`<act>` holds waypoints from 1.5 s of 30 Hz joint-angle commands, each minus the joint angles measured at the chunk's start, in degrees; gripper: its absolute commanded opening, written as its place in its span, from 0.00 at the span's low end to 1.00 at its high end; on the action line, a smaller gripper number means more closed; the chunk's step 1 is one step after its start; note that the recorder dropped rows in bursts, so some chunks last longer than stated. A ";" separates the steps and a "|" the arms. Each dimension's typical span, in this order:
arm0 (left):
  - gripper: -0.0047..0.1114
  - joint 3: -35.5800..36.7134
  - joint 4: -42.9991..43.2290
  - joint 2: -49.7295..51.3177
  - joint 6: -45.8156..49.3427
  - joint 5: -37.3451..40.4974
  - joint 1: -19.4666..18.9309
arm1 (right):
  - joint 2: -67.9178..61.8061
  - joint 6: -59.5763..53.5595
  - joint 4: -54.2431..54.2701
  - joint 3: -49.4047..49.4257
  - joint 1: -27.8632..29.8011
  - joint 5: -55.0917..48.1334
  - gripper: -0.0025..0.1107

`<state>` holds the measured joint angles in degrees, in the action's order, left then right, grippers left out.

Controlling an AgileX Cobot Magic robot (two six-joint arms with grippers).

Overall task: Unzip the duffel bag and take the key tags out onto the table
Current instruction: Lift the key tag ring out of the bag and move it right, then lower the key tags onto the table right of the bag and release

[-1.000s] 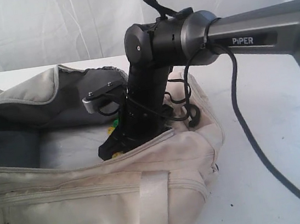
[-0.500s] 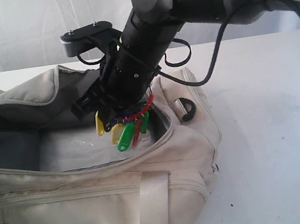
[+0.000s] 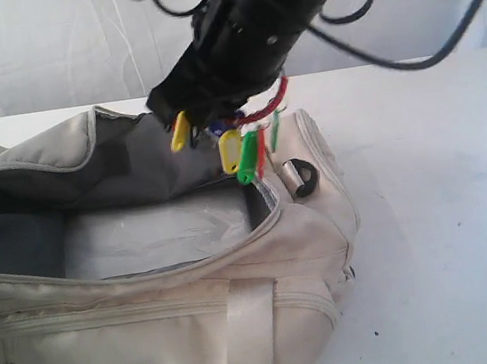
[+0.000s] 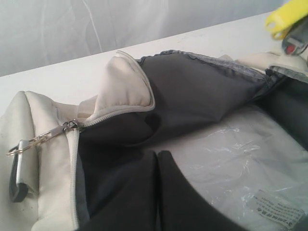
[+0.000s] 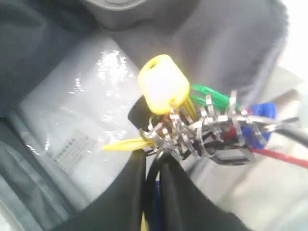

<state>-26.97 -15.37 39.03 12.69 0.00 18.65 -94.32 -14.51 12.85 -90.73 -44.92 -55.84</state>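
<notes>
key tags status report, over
Right end effector shut on key tags, above open duffel bag. Left end effector shut at bag opening. Tags not yet on table.

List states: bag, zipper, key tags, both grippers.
duffel bag: open, top flap folded back.
zipper: undone.
key tags: hanging in the air over the bag.
right gripper: shut on the key tags.
left gripper: shut, nothing seen between its fingers.

Right jaws risen; key tags (image 3: 241, 151) lifted out, above duffel bag (image 3: 155, 328).
</notes>
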 commanded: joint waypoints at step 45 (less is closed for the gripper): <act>0.04 0.33 -0.86 -0.37 -0.43 0.63 -0.21 | -9.94 -18.89 18.43 36.50 24.34 15.32 0.12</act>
<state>-26.97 -15.37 39.03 12.58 0.00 18.65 -104.17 -32.37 29.96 -54.17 -20.94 -41.21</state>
